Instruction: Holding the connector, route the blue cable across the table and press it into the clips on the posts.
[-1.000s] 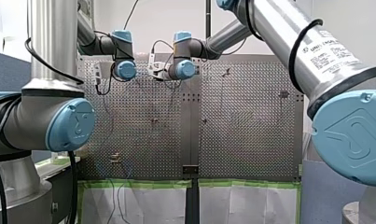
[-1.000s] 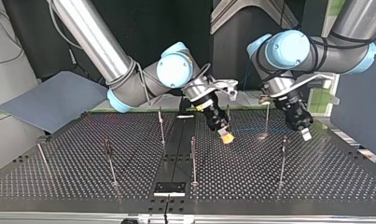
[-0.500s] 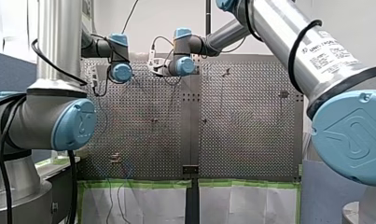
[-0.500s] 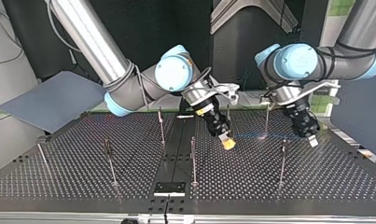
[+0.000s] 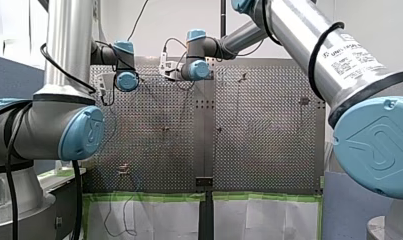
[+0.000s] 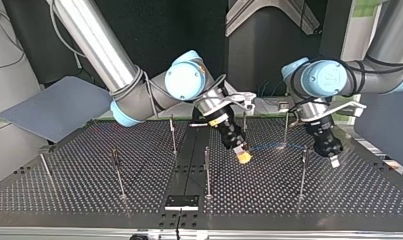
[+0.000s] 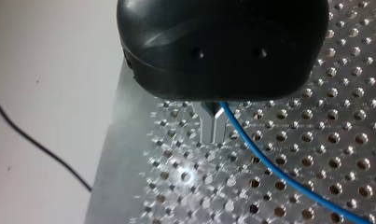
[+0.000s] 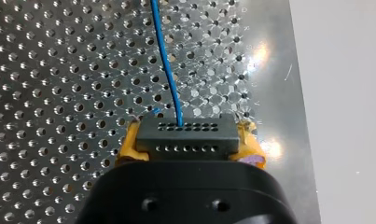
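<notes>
Step now, I'd say: get the thin blue cable (image 7: pixel 269 164) to a thin metal post (image 6: pixel 302 170). Best keep it taut & low over the perforated metal tabletop (image 6: pixel 89 190), lined up w/ the clip before pressing. Right arm's jaws, yellow pads (image 8: pixel 128 143), clamp the black rectangular multi-hole connector (image 8: pixel 185 135); left arm's metal jaws sit pinched shut on the cable. It runs in a curve, unkinked, btwn them; no clip holds it that I can see.

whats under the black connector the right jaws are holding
Perforated table lies below the connector, clamped between my right jaws' yellow pads; the blue cable runs out of its holed face. The patch straight beneath it is covered, so contact cannot be judged.
</notes>
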Controlling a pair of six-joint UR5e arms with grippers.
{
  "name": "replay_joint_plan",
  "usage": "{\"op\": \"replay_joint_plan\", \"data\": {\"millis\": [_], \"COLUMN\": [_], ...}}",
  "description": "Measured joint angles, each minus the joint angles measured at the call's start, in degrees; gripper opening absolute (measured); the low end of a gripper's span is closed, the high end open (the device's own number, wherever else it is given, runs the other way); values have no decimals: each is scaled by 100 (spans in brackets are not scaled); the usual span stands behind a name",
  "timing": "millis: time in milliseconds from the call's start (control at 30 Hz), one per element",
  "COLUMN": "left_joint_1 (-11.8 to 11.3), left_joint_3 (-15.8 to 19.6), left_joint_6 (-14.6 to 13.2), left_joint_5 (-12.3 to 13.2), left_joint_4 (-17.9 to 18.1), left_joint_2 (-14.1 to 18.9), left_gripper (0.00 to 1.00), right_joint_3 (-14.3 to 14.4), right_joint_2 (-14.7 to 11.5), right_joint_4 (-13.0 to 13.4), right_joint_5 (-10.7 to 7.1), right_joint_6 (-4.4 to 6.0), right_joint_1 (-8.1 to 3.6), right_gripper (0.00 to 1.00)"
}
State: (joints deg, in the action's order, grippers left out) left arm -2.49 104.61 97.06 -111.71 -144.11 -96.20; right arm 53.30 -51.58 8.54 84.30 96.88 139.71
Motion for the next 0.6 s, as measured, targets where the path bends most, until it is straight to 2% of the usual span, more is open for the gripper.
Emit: {"op": "replay_joint_plan", "data": {"millis": [133, 267, 367, 600], "left_joint_1": [-28, -77, -130, -241], "left_joint_3": [-185, -285, -307, -319], "left_joint_6": [118, 172, 216, 332], "left_joint_5": [250, 451, 534, 582], "left_joint_4": [-16, -6, 13, 22], "left_joint_2": [-236, -457, -583, -642], "left_gripper": [0, 0, 0, 0], "right_joint_3": [-13, -14, -17, -17], "right_joint_2": [4, 9, 10, 18], "right_joint_4": [0, -6, -8, -9], "right_joint_5": [55, 213, 314, 357], "right_joint_6": [5, 8, 5, 5], "right_joint_1": [-1, -1, -4, -9], "right_gripper": [0, 0, 0, 0]}}
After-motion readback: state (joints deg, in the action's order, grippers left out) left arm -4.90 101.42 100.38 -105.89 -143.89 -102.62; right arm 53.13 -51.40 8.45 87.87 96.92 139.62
